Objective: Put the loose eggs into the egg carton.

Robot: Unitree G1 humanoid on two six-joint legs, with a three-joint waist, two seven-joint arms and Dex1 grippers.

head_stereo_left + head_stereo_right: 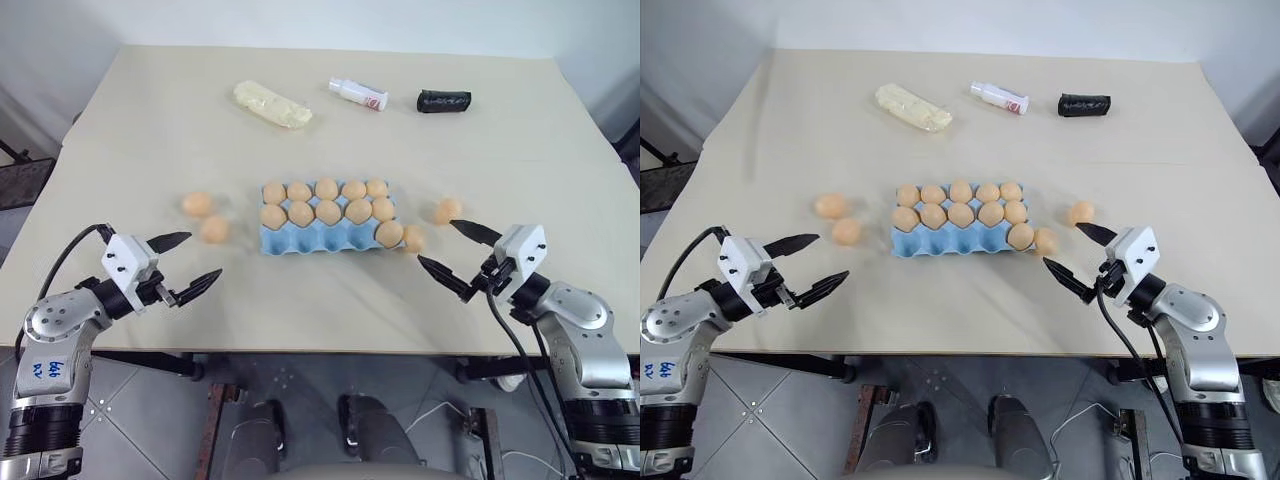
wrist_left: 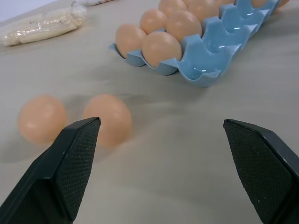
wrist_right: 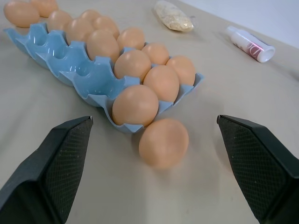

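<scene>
My right gripper [image 1: 452, 249], its two black fingers spread wide and empty, hangs level over the near right part of the beige table [image 1: 330, 300] — the closest target, a smooth tan-orange loose egg [image 3: 163, 142], lies on the table touching the near right corner of the light blue moulded egg carton [image 1: 300, 243]. A second loose egg [image 1: 447, 210] sits a little beyond and to the right of that gripper, apart from the carton. My left gripper [image 1: 183, 262], likewise wide and holding nothing, points toward two more loose eggs [image 1: 214, 229] [image 1: 197, 204] lying near each other to the left of the carton. The carton holds eggs in its far and middle rows plus one in the near right cup; four near cups look empty, which matches the four eggs outside. I judge this to be the approach before a pick — no egg is yet between any fingers. The next move calls for easing the right gripper forward and down so the fingers straddle the corner egg without nudging the carton, then closing gently and lifting toward a free near cup
</scene>
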